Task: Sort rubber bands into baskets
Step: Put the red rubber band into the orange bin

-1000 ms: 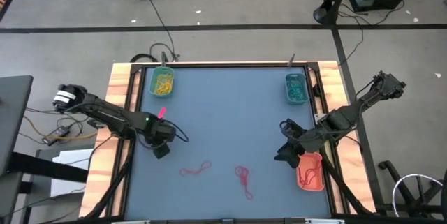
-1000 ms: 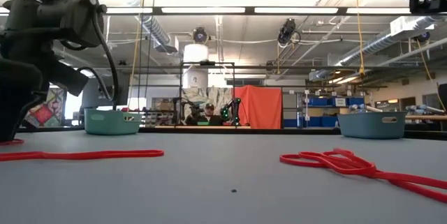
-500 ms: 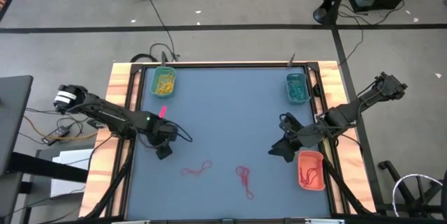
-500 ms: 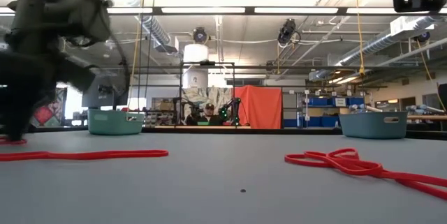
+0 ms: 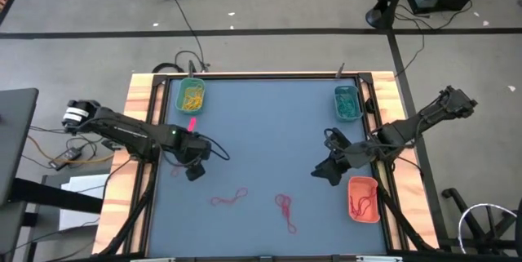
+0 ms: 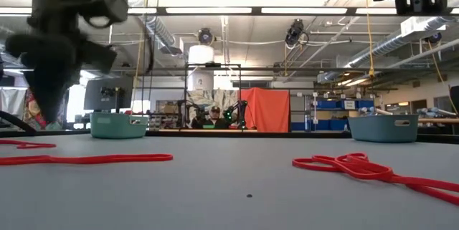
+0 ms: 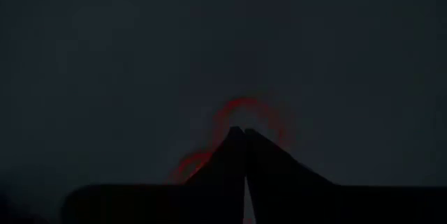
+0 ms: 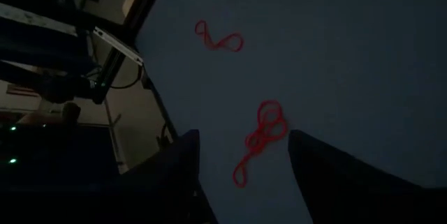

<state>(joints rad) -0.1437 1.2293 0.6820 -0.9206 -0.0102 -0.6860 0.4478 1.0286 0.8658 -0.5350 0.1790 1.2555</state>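
Note:
My left gripper hangs shut over the table's left part. In the left wrist view a small red rubber band loops just past its closed tips. A small red band lies on the table below that arm. My right gripper is open with nothing in it, above the table just left of the orange basket. Two more red bands, one long and one tangled, lie flat near the front. The tangle shows between my right fingers. My left gripper points down with its fingers closed tip to tip. The red loop curves around the tips and runs behind one finger. I cannot tell whether the tips have the band or only stand over it.
The green basket with yellow bands sits at the far left, the teal basket with teal bands at the far right. The orange basket holds red bands. Bare table lies in the middle. A person sits in the room beyond.
My left gripper has risen from the table surface and shifted slightly toward the right edge. My right gripper has moved from above the orange basket toward the table's left, staying open. The long band and the tangled band have not moved.

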